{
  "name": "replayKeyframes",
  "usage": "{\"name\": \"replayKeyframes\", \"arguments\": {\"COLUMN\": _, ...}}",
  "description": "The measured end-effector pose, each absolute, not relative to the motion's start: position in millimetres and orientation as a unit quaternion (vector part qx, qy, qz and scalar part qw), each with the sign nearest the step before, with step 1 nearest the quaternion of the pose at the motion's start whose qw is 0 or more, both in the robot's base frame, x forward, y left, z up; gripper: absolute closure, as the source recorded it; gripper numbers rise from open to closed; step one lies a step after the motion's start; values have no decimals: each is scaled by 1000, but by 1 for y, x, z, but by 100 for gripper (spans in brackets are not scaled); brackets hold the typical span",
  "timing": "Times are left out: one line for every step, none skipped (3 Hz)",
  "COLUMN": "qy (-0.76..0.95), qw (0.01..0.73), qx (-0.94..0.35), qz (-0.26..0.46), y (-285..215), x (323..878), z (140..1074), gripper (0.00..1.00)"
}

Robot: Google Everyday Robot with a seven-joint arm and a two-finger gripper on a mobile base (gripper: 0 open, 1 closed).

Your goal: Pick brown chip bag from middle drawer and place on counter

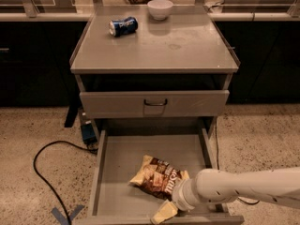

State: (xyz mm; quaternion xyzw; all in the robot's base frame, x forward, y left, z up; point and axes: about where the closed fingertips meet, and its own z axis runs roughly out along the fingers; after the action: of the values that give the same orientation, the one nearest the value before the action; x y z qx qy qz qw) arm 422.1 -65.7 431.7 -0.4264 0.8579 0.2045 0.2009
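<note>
The brown chip bag (157, 178) lies on the floor of the open middle drawer (117, 172), towards its front and right of centre. My gripper (169, 206) reaches in from the right on a white arm (243, 187). It is low at the bag's near right end, by the drawer's front edge, and hides that end of the bag. The counter (159, 43) is the grey cabinet top above the drawers.
A dented blue soda can (122, 26) and a white bowl (160, 8) are at the back of the counter. The upper drawer front with a dark handle (155, 103) is closed. A black cable (51, 168) and a blue box (87, 132) lie on the floor to the left.
</note>
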Motion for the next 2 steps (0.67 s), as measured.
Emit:
{"name": "replayKeyframes", "arguments": {"qy": 858, "qw": 191, "qx": -417, "qz": 231, "y": -53, "x": 426, "z": 401, "gripper": 0}}
{"name": "replayKeyframes", "arguments": {"qy": 857, "qw": 192, "qx": -418, "qz": 230, "y": -52, "x": 427, "z": 403, "gripper": 0}}
